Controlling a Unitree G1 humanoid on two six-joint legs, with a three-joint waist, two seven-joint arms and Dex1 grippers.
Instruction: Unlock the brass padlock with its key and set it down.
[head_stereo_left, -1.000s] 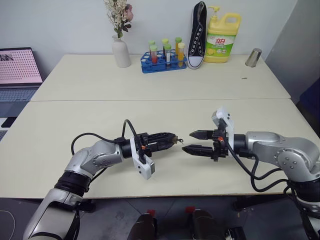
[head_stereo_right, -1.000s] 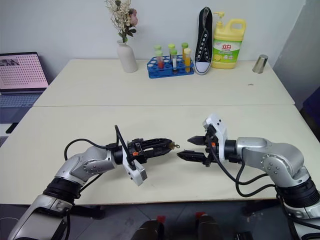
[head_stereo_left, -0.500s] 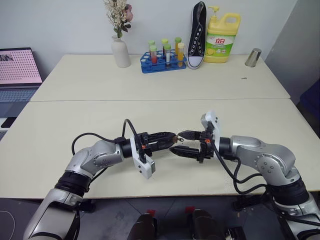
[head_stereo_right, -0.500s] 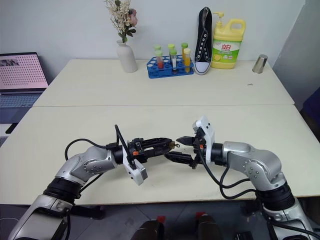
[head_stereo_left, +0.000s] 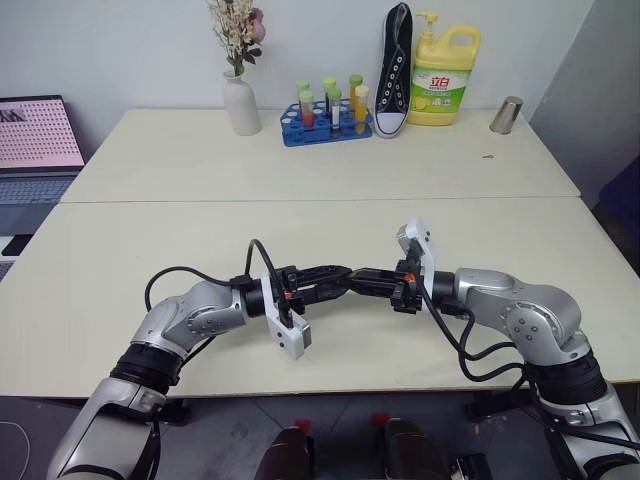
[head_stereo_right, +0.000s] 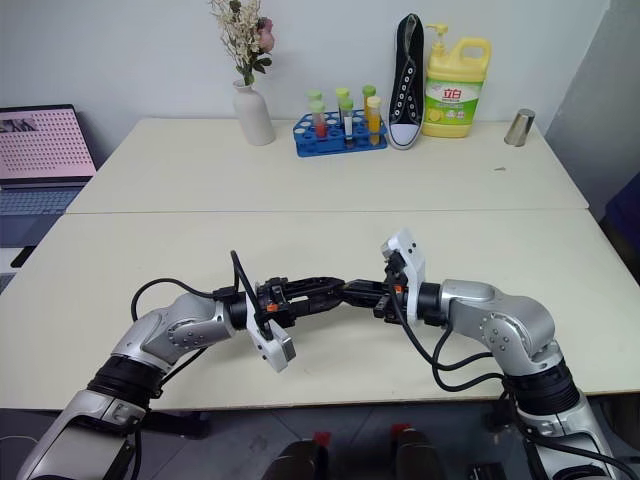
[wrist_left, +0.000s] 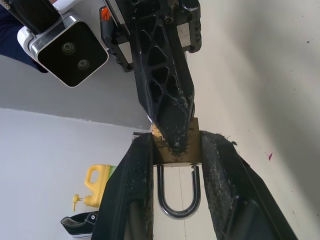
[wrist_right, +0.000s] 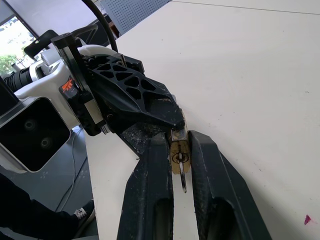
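Your left gripper (wrist_left: 176, 165) clamps the brass padlock (wrist_left: 176, 150) above the table, shackle toward its wrist, while your right gripper (wrist_right: 177, 165), closed from three o'clock, flanks the key (wrist_right: 179, 162) in line with the lock's long axis.

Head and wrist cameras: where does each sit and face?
Head pair: above, looking forward and down at the table; both arms show, left gripper meeting right gripper.
Left wrist: looks along its fingers clamping the padlock; right gripper opposite.
Right wrist: looks along its fingers flanking the key; left gripper opposite.
Shared: both wrist views show the padlock.
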